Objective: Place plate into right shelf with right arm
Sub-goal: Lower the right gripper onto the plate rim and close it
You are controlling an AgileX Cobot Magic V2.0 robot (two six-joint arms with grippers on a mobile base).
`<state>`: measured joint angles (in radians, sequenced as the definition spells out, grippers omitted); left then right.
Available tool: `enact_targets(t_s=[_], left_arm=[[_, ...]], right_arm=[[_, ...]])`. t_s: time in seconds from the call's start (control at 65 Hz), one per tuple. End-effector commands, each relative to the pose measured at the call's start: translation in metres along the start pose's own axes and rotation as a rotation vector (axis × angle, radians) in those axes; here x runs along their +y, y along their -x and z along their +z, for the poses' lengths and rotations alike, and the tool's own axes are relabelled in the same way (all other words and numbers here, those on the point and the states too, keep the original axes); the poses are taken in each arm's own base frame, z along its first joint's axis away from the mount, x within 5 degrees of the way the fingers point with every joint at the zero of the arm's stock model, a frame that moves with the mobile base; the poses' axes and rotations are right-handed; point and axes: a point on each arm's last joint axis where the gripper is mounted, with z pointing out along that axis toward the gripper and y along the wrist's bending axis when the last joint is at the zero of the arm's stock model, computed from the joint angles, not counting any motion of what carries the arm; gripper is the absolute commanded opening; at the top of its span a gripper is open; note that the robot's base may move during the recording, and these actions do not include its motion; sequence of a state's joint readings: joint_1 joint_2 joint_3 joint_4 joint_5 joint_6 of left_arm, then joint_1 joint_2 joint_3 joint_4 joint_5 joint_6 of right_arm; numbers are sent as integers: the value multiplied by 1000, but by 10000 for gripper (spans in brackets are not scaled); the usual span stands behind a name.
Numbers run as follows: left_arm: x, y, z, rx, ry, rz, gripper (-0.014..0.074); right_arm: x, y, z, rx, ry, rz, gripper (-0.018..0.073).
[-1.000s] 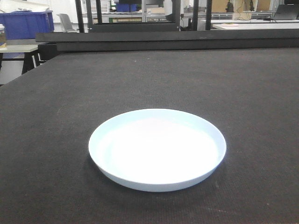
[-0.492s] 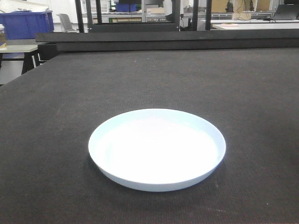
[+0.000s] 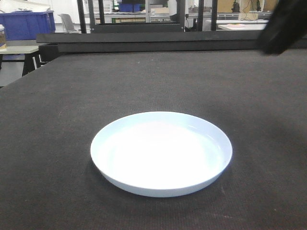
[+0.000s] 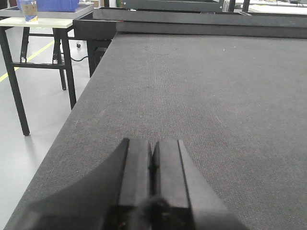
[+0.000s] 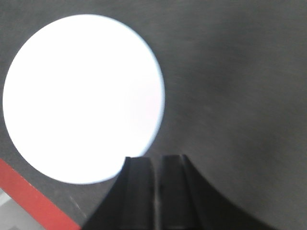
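At the far left of the front view a blue bin [image 3: 26, 24] is seen on a pale side table [image 3: 19, 49], well apart from the work. The left claw [image 4: 152, 160] is held low over the left part of the dark table [image 3: 57, 96]. Its 2 fingers are pressed together with nothing between them, and it is judged to be idle. Toward the middle, the plate [image 3: 161, 153] is found lying flat on the table, in the same spot as in the 2 earlier pictures, and it is touched by nothing. The 1 change is at the upper right: a dark, blurred shape, taken to be the right arm [image 3: 284, 28], is now seen in the front view, where only background was shown 0.5 s ago. In the right wrist view the right claw [image 5: 157, 160] is seen looking down on the table, near the plate's rim, with its fingers together and empty; how high it hangs cannot be told. A red edge [image 5: 38, 201] of the table is shown at the lower left of that view. From this it is judged that the approach has only begun: the fingers must be parted and brought down onto the rim before any lift is made. The shelf cannot be picked out with certainty in these pictures.
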<state>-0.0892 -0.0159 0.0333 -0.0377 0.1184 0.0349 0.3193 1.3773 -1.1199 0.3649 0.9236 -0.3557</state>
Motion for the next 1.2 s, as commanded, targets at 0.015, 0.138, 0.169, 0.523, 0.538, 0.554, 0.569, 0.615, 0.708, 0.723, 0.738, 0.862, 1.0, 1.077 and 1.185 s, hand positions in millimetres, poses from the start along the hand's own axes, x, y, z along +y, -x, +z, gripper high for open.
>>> enact_targets(t_s=[0.015, 0.138, 0.169, 0.523, 0.538, 0.554, 0.569, 0.615, 0.708, 0.723, 0.738, 0.862, 1.0, 1.077, 1.185], left_arm=[[0, 5, 0, -83, -3, -7, -47], [0, 5, 0, -83, -3, -7, -47], [0, 5, 0, -83, -3, -7, -47], [0, 5, 0, -83, -3, -7, -47], [0, 5, 0, -83, -3, -7, -47], [0, 5, 0, -83, -3, -7, -47], [0, 5, 0, -83, -3, -7, -47], [0, 5, 0, -83, -3, -7, -47], [0, 5, 0, -83, -3, -7, -47], [0, 5, 0, -83, -3, -7, -47], [0, 5, 0, -83, -3, -7, -47], [0, 5, 0, -83, -3, -7, -47], [0, 5, 0, -83, -3, -7, -47], [0, 5, 0, -83, -3, -7, -47], [0, 5, 0, -83, -3, -7, -47]], right_arm=[[4, 18, 11, -73, 3, -21, 448], [-5, 20, 39, -30, -2, 4, 637], [-7, 21, 44, -23, -3, 8, 629], [-14, 19, 90, 50, 58, 120, 621], [-14, 20, 90, 46, 58, 122, 621], [-14, 20, 91, 47, 58, 122, 621], [-14, 20, 91, 45, 57, 122, 621], [-14, 20, 91, 40, 55, 122, 621], [-15, 21, 91, 29, 50, 122, 621], [-15, 21, 91, 27, 49, 122, 621], [-15, 21, 91, 27, 49, 122, 621], [-15, 21, 91, 28, 51, 123, 621], [-15, 21, 91, 31, 52, 123, 527], [-14, 21, 91, 35, 54, 123, 419], [-14, 20, 91, 45, 61, 125, 298]])
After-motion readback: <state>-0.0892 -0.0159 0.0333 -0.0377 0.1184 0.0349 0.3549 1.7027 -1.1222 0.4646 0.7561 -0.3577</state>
